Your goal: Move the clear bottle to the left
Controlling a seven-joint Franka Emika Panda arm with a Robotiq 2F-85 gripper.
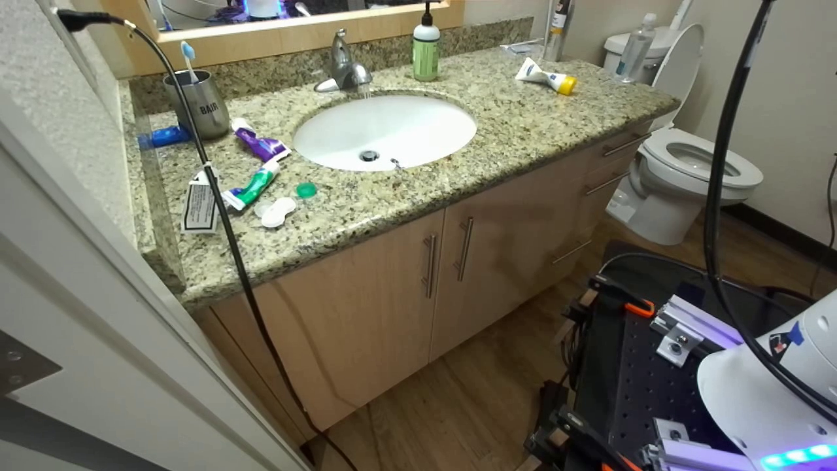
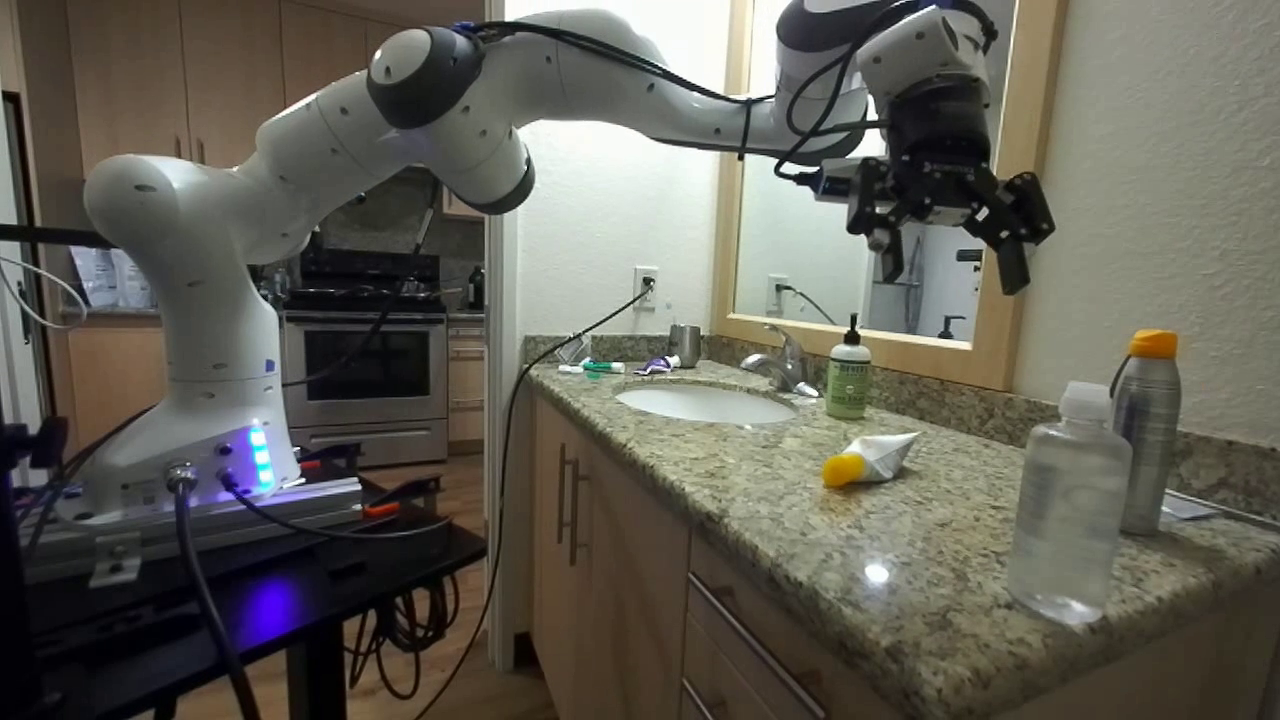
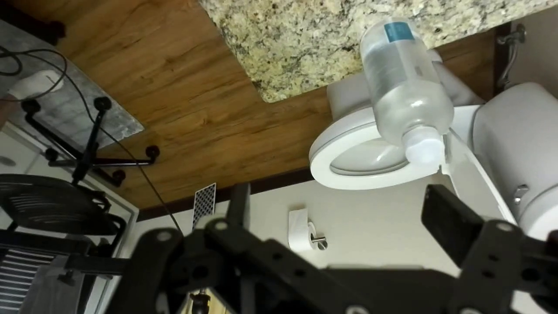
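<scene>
The clear bottle (image 2: 1068,510), see-through with a pale cap, stands upright near the counter's end in both exterior views. In the wrist view the bottle (image 3: 399,83) shows at upper right, cap towards the jaws, with a blue-green label patch near its base. High over the counter hangs my gripper (image 2: 952,272), pointing down in front of the mirror's edge, well apart from the bottle. Its two fingers are spread wide with nothing between them; the wrist view shows the same gap in the gripper (image 3: 338,200). That exterior view with the bottle (image 1: 635,49) at far right also includes the gripper.
A spray can (image 2: 1150,440) with an orange cap stands close beside the bottle. A yellow-capped tube (image 2: 870,460), a green soap bottle (image 2: 849,375) and the faucet (image 1: 343,65) lie further along the granite counter (image 1: 510,124). The toilet (image 1: 696,163) is past the counter's end.
</scene>
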